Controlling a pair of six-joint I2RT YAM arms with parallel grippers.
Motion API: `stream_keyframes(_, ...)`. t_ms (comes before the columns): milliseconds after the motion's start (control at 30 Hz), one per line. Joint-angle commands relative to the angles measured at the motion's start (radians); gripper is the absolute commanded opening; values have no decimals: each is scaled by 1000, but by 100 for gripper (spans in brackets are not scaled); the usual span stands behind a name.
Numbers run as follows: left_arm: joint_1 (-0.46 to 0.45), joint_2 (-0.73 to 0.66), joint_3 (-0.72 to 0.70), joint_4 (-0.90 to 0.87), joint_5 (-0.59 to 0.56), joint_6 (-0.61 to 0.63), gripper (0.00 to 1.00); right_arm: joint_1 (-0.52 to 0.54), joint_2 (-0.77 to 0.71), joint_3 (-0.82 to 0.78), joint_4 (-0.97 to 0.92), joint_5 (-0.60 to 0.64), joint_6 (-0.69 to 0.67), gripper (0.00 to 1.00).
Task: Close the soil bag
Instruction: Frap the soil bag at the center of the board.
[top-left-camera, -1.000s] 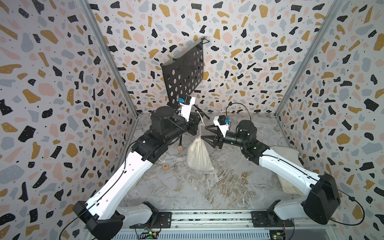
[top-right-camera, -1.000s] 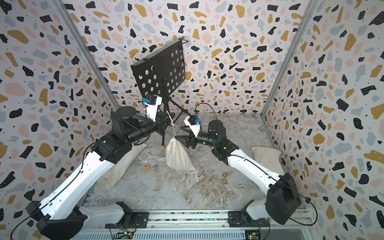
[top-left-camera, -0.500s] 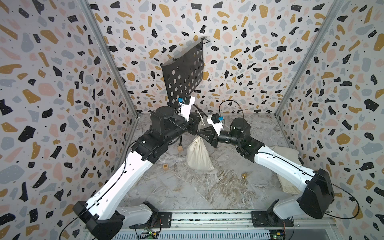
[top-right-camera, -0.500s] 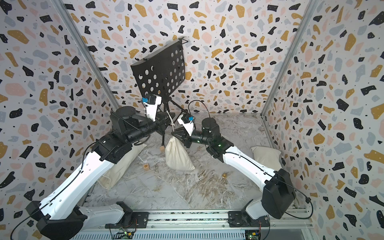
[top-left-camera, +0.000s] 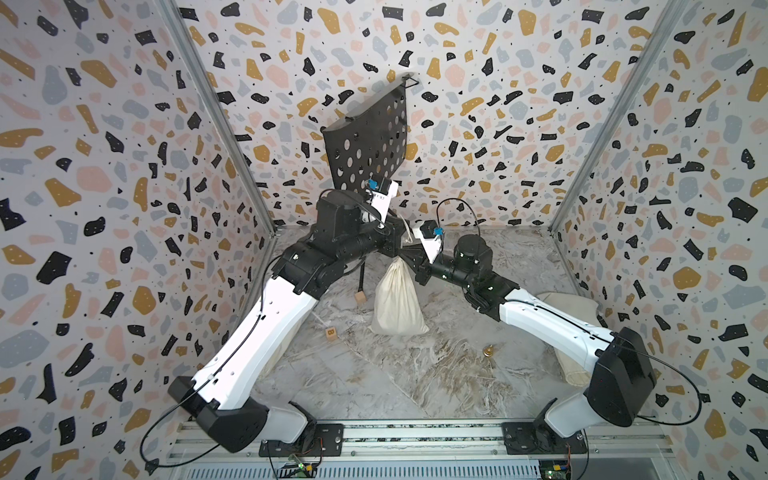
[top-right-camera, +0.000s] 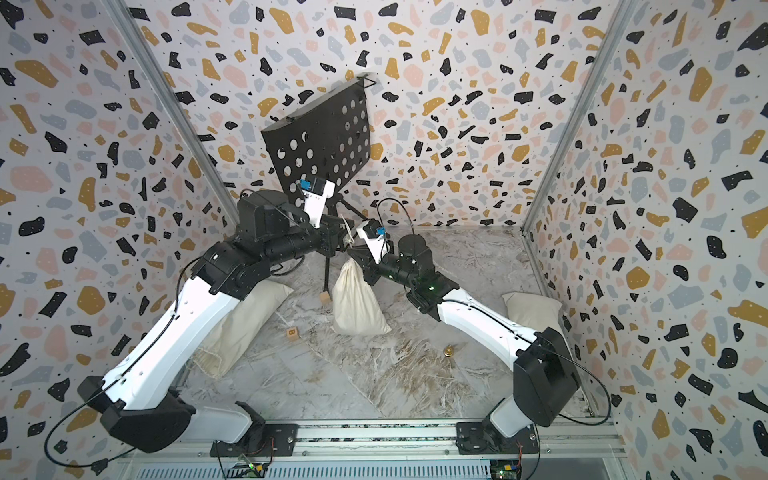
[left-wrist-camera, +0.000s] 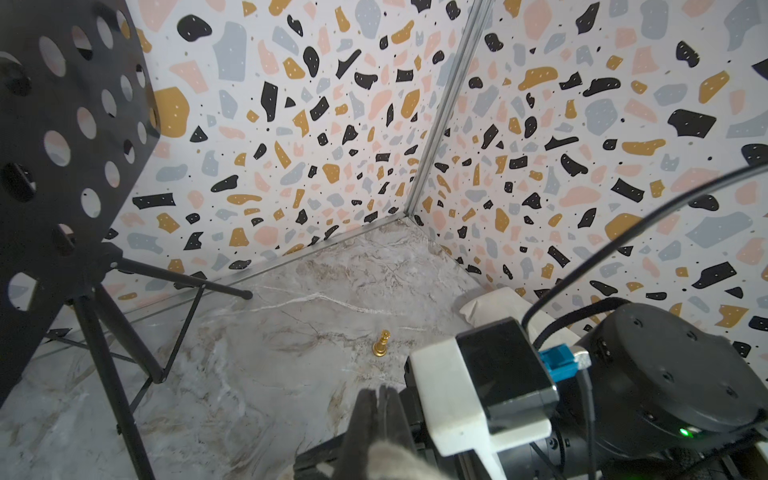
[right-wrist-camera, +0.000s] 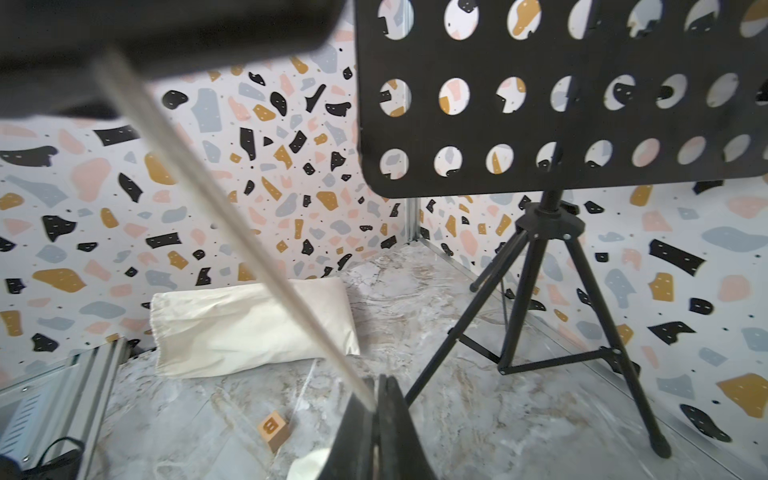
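The soil bag (top-left-camera: 397, 299), a cream cloth sack, stands on the marble floor mid-scene in both top views, its gathered neck pulled up to a point (top-right-camera: 353, 266). Its cream drawstring (top-left-camera: 407, 237) rises from the neck. My left gripper (top-left-camera: 400, 244) is just above the neck, shut on the drawstring; in the left wrist view its jaws (left-wrist-camera: 380, 392) are pressed together with a pale strand between them. My right gripper (top-left-camera: 411, 254) meets it from the opposite side. In the right wrist view it (right-wrist-camera: 377, 384) is shut on the taut drawstring (right-wrist-camera: 216, 208), which runs slanting into its jaws.
A black perforated music stand (top-left-camera: 368, 145) on a tripod stands right behind the bag. Cream pillows lie at the left wall (top-right-camera: 237, 320) and the right wall (top-left-camera: 569, 307). Two wooden blocks (top-left-camera: 331, 333) (top-left-camera: 360, 297) and a gold chess pawn (top-left-camera: 488, 351) sit on the floor.
My right gripper has come in from the right to the bag's neck and shut on the drawstring. The left arm has shifted and the bag's neck has been drawn up higher.
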Motion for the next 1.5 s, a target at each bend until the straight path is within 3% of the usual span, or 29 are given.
stream_keyframes(0,-11,-84,227,371,101,8,0,-49,131,-82,-331,176,-21,12)
stream_keyframes(133,-11,-64,282,331,81,26,0,-73,146,-104,-323,189,-25,15)
stream_keyframes(333,-11,-77,243,344,70,27,0,-122,137,-122,-318,198,-20,13)
stream_keyframes(600,-11,-185,-2,442,46,-11,0,-189,184,-102,-416,277,32,16)
stream_keyframes(900,-11,-277,-362,571,-4,-67,0,-181,126,-136,-313,94,27,37)
stream_keyframes(1100,-11,-306,-412,586,5,-73,0,-177,99,-133,-281,10,27,44)
stream_keyframes(1267,-11,-311,-442,579,1,-76,0,-150,82,-139,-216,-103,7,64)
stream_keyframes(1400,-11,-308,-463,589,1,-87,0,-115,45,-143,-157,-117,-13,79)
stream_keyframes(1467,-11,-307,-471,595,6,-94,0,-108,41,-140,-120,-119,-4,82)
